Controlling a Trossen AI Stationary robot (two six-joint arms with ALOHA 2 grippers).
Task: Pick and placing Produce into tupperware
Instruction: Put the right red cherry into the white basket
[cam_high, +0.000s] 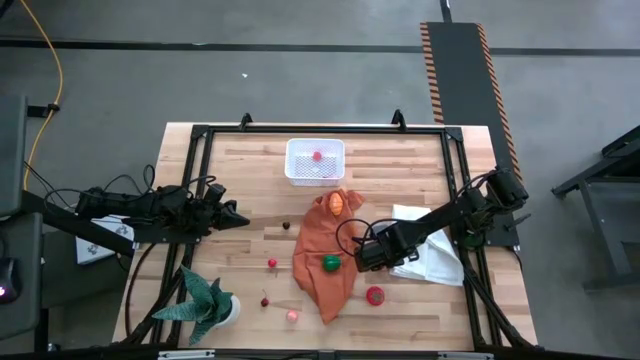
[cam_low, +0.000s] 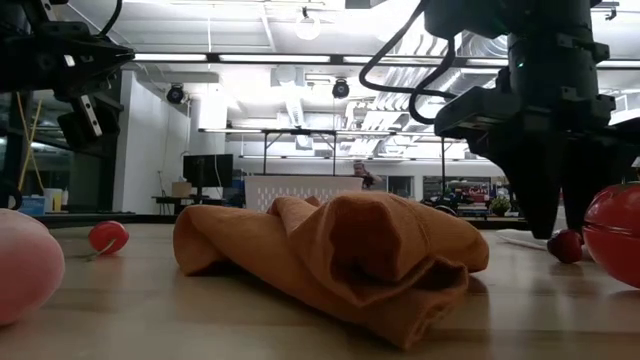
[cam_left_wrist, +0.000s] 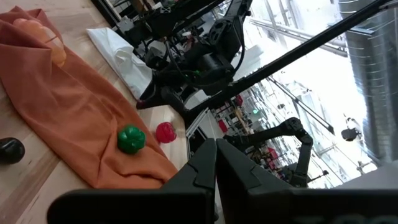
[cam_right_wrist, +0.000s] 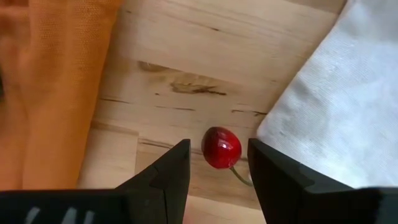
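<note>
Right hand (cam_right_wrist: 217, 163) was open, fingers straddling a red cherry (cam_right_wrist: 221, 147) on the bench (cam_right_wrist: 205, 56) between orange cloth (cam_right_wrist: 56, 81) and white cloth (cam_right_wrist: 348, 106). Best bet: drop straight, close centred, avoid cloth edge. Left hand (cam_left_wrist: 216, 163) closed, idle.

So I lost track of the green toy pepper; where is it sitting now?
In the high view, the green pepper lies on the orange cloth near the table's middle, just left of the right gripper.
</note>
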